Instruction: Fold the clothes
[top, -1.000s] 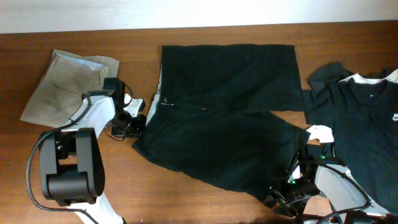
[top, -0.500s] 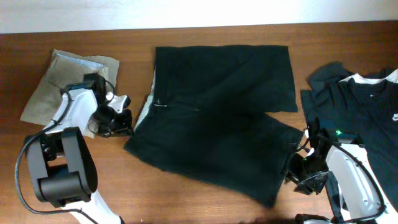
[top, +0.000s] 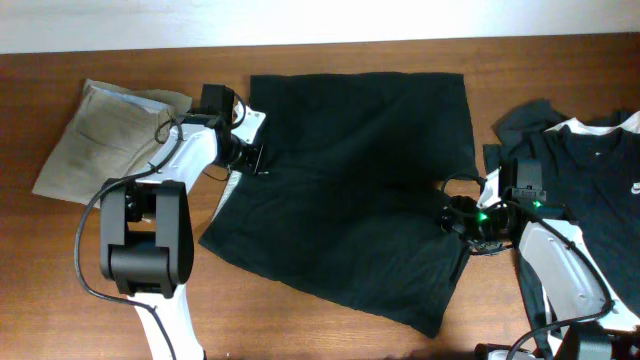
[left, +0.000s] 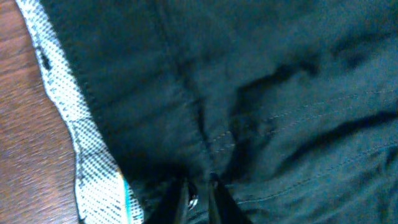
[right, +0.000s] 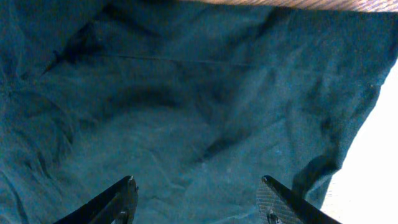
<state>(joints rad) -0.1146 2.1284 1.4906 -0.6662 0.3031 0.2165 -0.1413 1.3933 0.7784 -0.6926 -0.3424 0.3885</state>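
Note:
The black shorts (top: 350, 190) lie spread across the middle of the table, waistband to the left, legs to the right. My left gripper (top: 250, 155) is at the waistband by the fly. In the left wrist view its fingers (left: 199, 194) are pinched close together on the black fabric (left: 280, 74), next to the white dotted waistband lining (left: 87, 155). My right gripper (top: 452, 215) hovers at the right edge of the lower leg. In the right wrist view its fingers (right: 196, 193) are spread wide over the fabric (right: 186, 93), holding nothing. A black shirt with white collar trim (top: 590, 190) lies at the right.
Folded khaki trousers (top: 100, 135) lie at the far left, just beyond the left arm. The black shirt reaches the table's right edge, under the right arm. Bare wooden table (top: 60, 280) shows at the front left and along the back.
My left gripper moved from the table left of the shorts up to the waistband and closed on it. My right gripper moved up and toward the back, over the lower leg's right edge.

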